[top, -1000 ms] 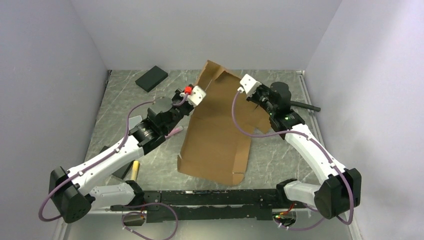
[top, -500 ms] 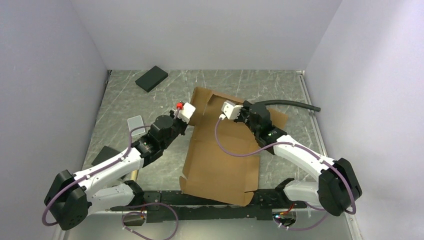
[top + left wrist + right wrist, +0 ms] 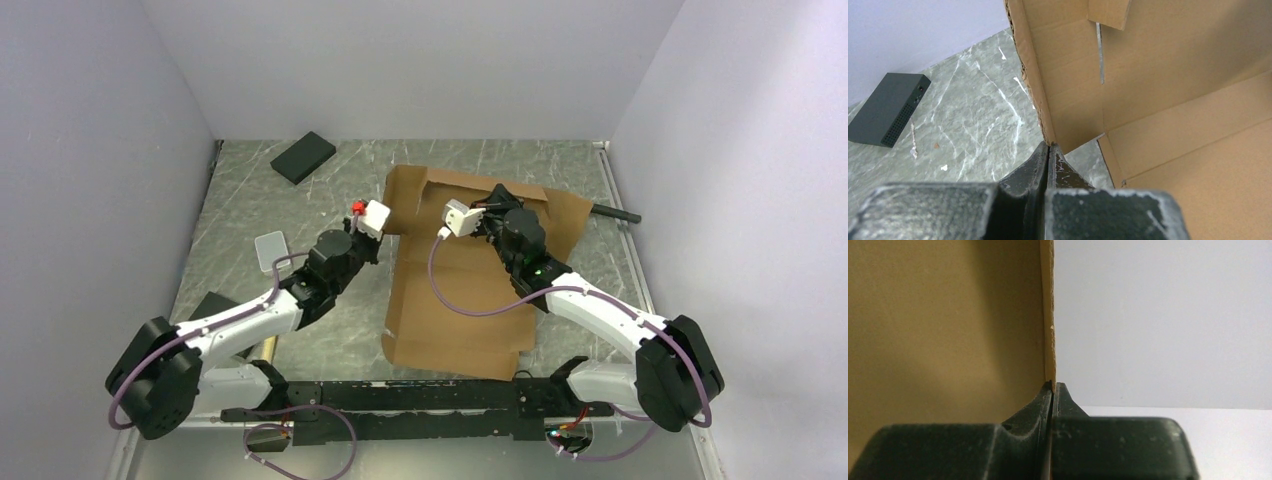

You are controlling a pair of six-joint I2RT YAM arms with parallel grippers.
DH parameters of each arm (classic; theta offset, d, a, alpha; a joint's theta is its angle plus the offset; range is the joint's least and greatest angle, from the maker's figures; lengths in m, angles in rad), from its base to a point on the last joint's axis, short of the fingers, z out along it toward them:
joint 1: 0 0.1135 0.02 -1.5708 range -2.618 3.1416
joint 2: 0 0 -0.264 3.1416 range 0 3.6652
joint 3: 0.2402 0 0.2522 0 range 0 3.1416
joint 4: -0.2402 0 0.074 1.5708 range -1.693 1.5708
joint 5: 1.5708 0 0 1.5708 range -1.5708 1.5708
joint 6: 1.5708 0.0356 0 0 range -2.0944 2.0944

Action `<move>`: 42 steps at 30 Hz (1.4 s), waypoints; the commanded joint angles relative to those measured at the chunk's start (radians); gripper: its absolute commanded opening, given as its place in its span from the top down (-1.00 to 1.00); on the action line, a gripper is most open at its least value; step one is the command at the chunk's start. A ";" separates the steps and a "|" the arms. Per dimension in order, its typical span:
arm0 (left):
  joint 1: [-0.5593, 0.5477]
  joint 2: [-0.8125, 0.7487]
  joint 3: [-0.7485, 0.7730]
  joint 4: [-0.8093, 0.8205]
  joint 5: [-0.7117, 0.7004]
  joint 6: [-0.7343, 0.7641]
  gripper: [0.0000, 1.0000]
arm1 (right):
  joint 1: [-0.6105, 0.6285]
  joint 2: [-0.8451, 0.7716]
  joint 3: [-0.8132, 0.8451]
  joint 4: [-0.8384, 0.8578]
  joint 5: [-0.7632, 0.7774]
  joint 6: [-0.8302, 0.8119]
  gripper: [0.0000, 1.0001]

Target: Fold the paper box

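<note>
The paper box [image 3: 460, 290] is a brown die-cut cardboard sheet lying mid-table, its far panel standing up along the back. My left gripper [image 3: 385, 230] is shut on the lower left edge of that raised panel; in the left wrist view the jaws [image 3: 1049, 146] pinch the corrugated edge of the paper box [image 3: 1158, 85]. My right gripper [image 3: 490, 208] is shut on the panel's top edge near its middle; in the right wrist view the fingertips [image 3: 1052, 385] clamp the thin cardboard edge [image 3: 1049, 315].
A black device [image 3: 303, 157] lies at the far left, also in the left wrist view [image 3: 885, 107]. A clear plastic piece [image 3: 270, 247] and a black pad [image 3: 210, 305] lie left. A black tube [image 3: 618, 213] lies right of the box.
The box came down from a steep tilt to lie mostly flat and shifted right. Both grippers moved nearer and lower with it, still holding the far panel.
</note>
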 commanded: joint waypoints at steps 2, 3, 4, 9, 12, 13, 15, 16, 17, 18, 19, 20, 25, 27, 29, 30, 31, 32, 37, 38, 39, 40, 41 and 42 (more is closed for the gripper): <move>0.026 0.099 0.035 0.166 -0.014 -0.011 0.92 | 0.024 0.014 0.015 0.154 0.028 -0.128 1.00; 0.027 0.119 0.033 0.184 -0.012 -0.012 0.92 | 0.037 0.016 -0.011 0.185 0.027 -0.139 1.00; 0.028 0.137 0.028 0.204 -0.011 -0.013 0.92 | 0.046 0.017 -0.037 0.211 0.029 -0.145 1.00; 0.031 0.196 -0.048 0.357 -0.006 0.007 0.93 | 0.107 0.016 -0.171 0.322 0.042 -0.160 1.00; 0.031 0.202 -0.113 0.441 0.001 0.022 0.91 | 0.127 0.005 -0.218 0.354 0.049 -0.157 1.00; 0.031 0.201 -0.126 0.459 0.006 0.024 0.90 | 0.132 0.002 -0.229 0.355 0.048 -0.152 1.00; 0.032 0.195 -0.157 0.483 0.019 0.024 0.88 | 0.139 0.001 -0.248 0.364 0.050 -0.148 1.00; 0.032 0.188 -0.169 0.489 0.019 0.015 0.88 | 0.141 0.005 -0.257 0.382 0.054 -0.148 1.00; 0.032 0.177 -0.184 0.491 0.020 0.006 0.87 | 0.143 0.010 -0.263 0.392 0.062 -0.150 1.00; 0.031 0.167 -0.198 0.494 0.023 -0.004 0.86 | 0.144 0.016 -0.268 0.399 0.065 -0.150 1.00; 0.032 0.155 -0.214 0.499 0.027 -0.012 0.85 | 0.144 0.021 -0.273 0.405 0.069 -0.151 1.00; 0.031 0.141 -0.229 0.503 0.033 -0.022 0.84 | 0.145 0.029 -0.280 0.417 0.072 -0.154 1.00; 0.031 0.050 -0.279 0.463 0.066 -0.070 0.75 | 0.161 0.095 -0.322 0.532 0.106 -0.197 1.00; 0.032 0.009 -0.292 0.419 0.089 -0.083 0.69 | 0.171 0.098 -0.330 0.544 0.112 -0.203 1.00; 0.032 -0.026 -0.310 0.383 0.107 -0.130 0.62 | 0.181 0.083 -0.333 0.526 0.114 -0.196 1.00; 0.032 -0.043 -0.320 0.373 0.114 -0.139 0.59 | 0.185 0.071 -0.333 0.507 0.114 -0.190 1.00; 0.032 -0.064 -0.330 0.358 0.115 -0.148 0.55 | 0.189 0.056 -0.335 0.485 0.112 -0.184 1.00; 0.032 -0.091 -0.338 0.338 0.111 -0.158 0.50 | 0.192 0.041 -0.335 0.458 0.113 -0.170 1.00; 0.031 -0.238 -0.377 0.237 0.069 -0.210 -0.02 | 0.200 -0.015 -0.359 0.401 0.110 -0.139 1.00; 0.031 -0.269 -0.383 0.223 0.051 -0.216 -0.20 | 0.200 -0.023 -0.365 0.389 0.108 -0.130 1.00; 0.032 -0.300 -0.389 0.211 0.038 -0.222 -0.36 | 0.200 -0.034 -0.370 0.374 0.104 -0.121 1.00; 0.031 -0.327 -0.389 0.199 0.035 -0.223 -0.53 | 0.200 -0.041 -0.373 0.359 0.103 -0.110 1.00; 0.031 -0.346 -0.388 0.193 0.040 -0.222 -0.64 | 0.200 -0.045 -0.376 0.352 0.105 -0.102 1.00; 0.031 -0.357 -0.383 0.189 0.053 -0.216 -0.71 | 0.200 -0.046 -0.376 0.349 0.109 -0.097 1.00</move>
